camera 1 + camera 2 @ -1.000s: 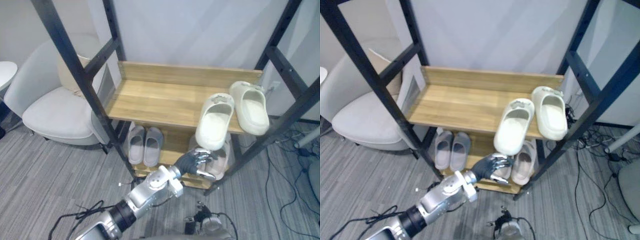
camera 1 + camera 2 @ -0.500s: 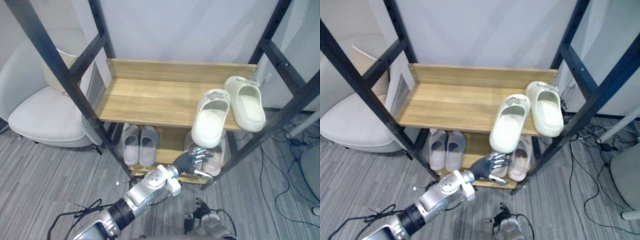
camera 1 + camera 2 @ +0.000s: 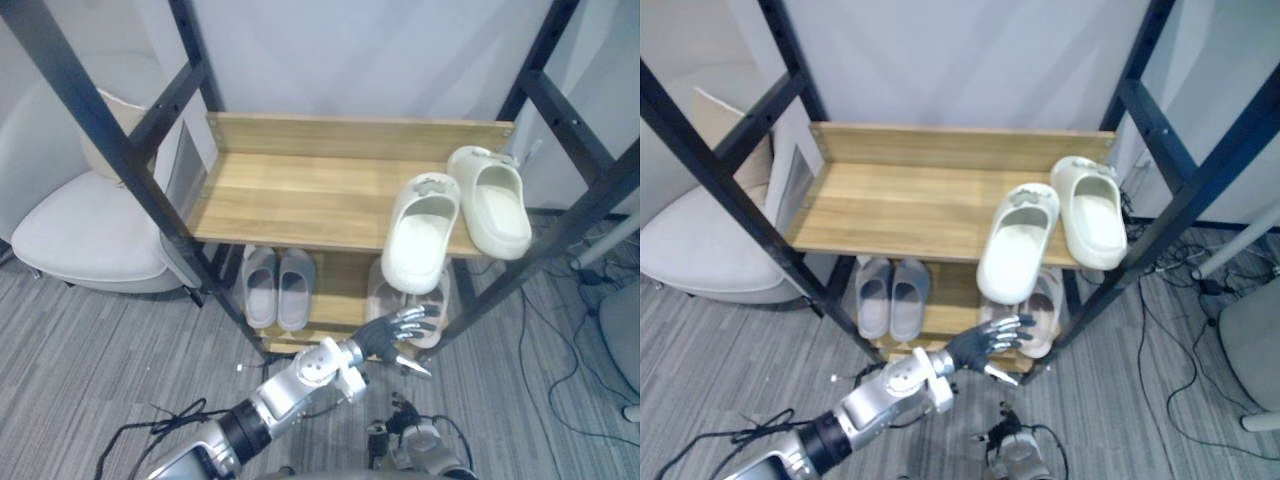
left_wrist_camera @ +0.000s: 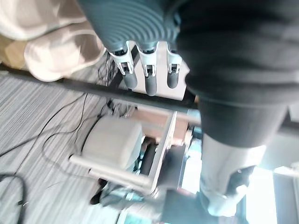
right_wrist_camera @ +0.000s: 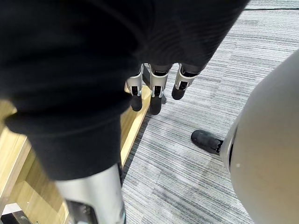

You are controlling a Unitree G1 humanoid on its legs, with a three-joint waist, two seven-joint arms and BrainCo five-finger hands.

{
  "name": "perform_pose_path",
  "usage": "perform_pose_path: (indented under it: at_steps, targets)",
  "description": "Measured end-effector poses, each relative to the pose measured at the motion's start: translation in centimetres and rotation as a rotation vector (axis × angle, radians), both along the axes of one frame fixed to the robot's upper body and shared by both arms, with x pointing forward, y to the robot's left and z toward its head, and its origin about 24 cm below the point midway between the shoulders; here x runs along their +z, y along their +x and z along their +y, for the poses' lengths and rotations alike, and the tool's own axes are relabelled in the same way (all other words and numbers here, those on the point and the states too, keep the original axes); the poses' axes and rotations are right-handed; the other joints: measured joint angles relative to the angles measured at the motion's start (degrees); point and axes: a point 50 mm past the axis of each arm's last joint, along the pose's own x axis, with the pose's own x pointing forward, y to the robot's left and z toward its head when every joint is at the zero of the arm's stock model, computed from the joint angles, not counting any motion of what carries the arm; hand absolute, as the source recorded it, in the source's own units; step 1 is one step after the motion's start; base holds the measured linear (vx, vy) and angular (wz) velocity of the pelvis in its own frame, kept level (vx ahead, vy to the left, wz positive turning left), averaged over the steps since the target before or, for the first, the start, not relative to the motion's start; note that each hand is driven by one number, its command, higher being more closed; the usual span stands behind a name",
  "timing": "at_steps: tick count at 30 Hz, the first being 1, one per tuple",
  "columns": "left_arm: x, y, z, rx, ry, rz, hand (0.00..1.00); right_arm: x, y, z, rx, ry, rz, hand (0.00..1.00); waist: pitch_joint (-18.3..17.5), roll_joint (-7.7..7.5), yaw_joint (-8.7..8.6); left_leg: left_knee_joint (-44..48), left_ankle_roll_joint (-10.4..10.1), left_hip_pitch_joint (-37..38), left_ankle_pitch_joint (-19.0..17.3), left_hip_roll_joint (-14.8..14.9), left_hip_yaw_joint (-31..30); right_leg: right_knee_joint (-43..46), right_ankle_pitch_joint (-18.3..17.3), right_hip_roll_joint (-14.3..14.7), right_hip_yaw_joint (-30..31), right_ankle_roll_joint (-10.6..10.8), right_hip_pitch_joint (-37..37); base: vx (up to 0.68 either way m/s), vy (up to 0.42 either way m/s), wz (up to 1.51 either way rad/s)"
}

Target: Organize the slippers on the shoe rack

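On the lower shelf (image 3: 340, 290) of the rack (image 3: 130, 150), I see two pairs. The grey slippers (image 3: 277, 288) sit side by side at the left, toes to the back. The pink slippers (image 3: 1045, 318) sit at the right and are partly hidden by what hangs above them.

My left hand (image 3: 395, 335) is low in front of that shelf, just before the pink pair. Its fingers (image 4: 149, 81) are straight and fanned out, the thumb is apart, and there is nothing in the palm. From the head views the fingertips reach the heel of the nearer pink slipper, but I cannot tell whether they touch it. In the left wrist view that slipper lies just past the hand's ribbed cover.

On the upper shelf (image 3: 300, 190) the two cream slippers are both at the right end. The far right slipper (image 3: 492, 200) lies flat on the wood. The tilted slipper (image 3: 420, 240) just beside it points inward, with its heel hanging over the front edge, above the pink pair.

My right hand (image 5: 156, 93) shows in its own wrist view, fingers straight and holding nothing. It is over the grey carpet (image 5: 187, 177), beside a wooden edge.

An armchair (image 3: 80, 225) stands to the rack's left.
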Motion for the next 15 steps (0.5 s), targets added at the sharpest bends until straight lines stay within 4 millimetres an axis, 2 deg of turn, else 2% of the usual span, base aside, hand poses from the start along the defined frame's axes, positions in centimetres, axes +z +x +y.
perform_pose_path:
  at_steps: [4,7,15]
  targets:
    - [0.3,-0.1,-0.1,-0.006,-0.009,-0.012,0.0,0.1,0.2,0.0,0.002,-0.001,-0.005,0.0,0.01,0.02,-0.08,0.07,0.0,-0.01,0.0,0.0,-0.15,0.0,0.0,-0.01,-0.11,0.0,0.08,0.0,0.0,0.01]
    - [1.4,-0.3,-0.5,-0.022,-0.049,-0.044,0.0,0.1,0.2,0.0,0.001,-0.002,-0.005,0.0,0.02,0.05,-0.07,0.11,0.0,-0.04,0.01,-0.02,-0.64,0.0,-0.01,-0.06,-0.48,0.01,0.26,0.0,0.0,0.06]
    - [6.8,-1.0,-2.2,-0.118,-0.191,-0.223,0.0,-0.2,-0.1,-0.1,0.001,-0.006,0.015,0.0,-0.06,0.07,0.3,2.17,0.25,-2.55,0.03,-0.89,-1.54,0.25,0.52,-1.29,-0.6,0.44,-0.73,-0.01,0.006,0.07]
